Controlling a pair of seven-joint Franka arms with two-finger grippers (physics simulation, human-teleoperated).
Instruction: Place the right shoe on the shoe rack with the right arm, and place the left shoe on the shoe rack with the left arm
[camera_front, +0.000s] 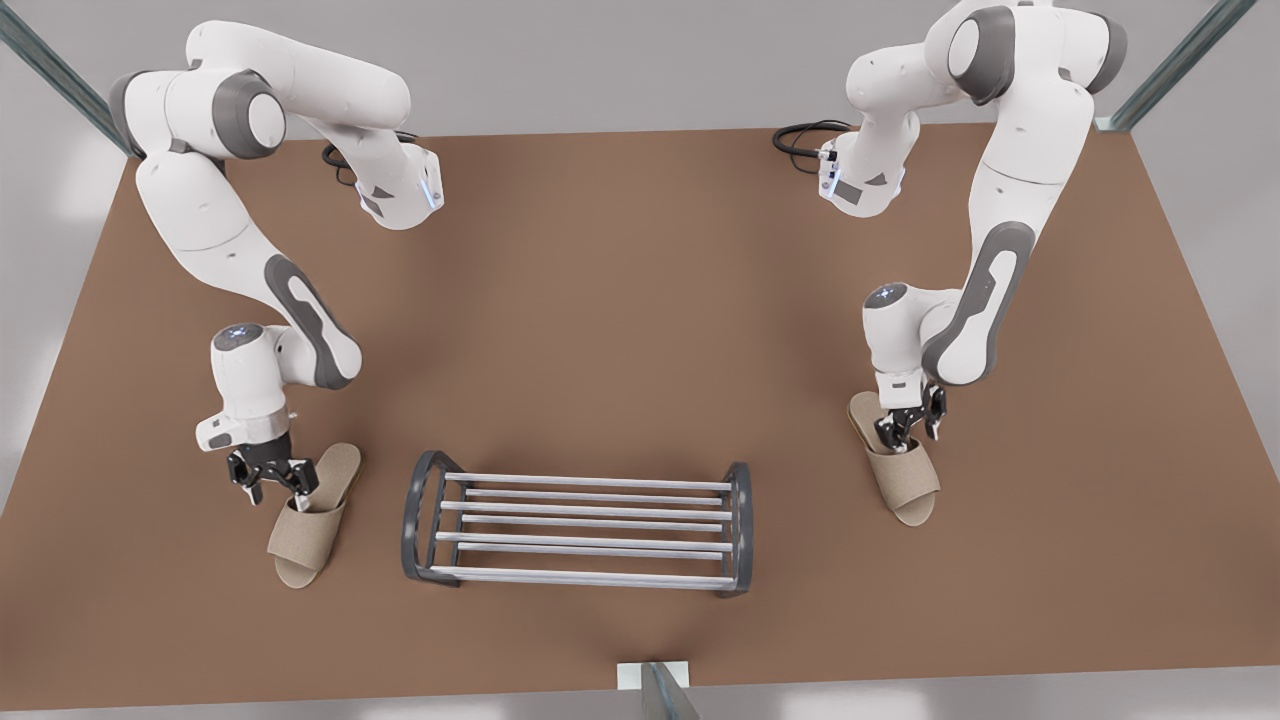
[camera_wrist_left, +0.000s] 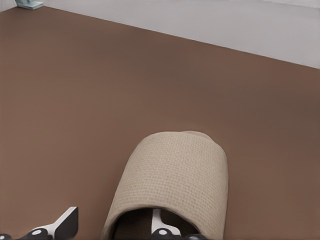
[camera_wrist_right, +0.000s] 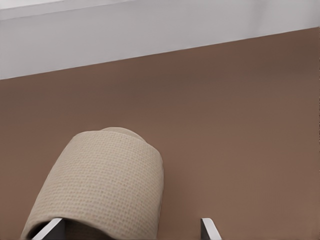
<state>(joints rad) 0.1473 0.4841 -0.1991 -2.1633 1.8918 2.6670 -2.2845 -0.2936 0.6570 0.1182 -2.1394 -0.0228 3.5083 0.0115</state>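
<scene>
Reading the front view as a clock: rack sits at 6 on the table, nothing on it. Right shoe is down at 8, just beside the rack's end, and left shoe is at 4, well apart from it. Both lie flat on the table. Right gripper is low over its shoe's band, fingers spread, one inside the band and one outside. Left gripper does the same on its shoe, not squeezing.
</scene>
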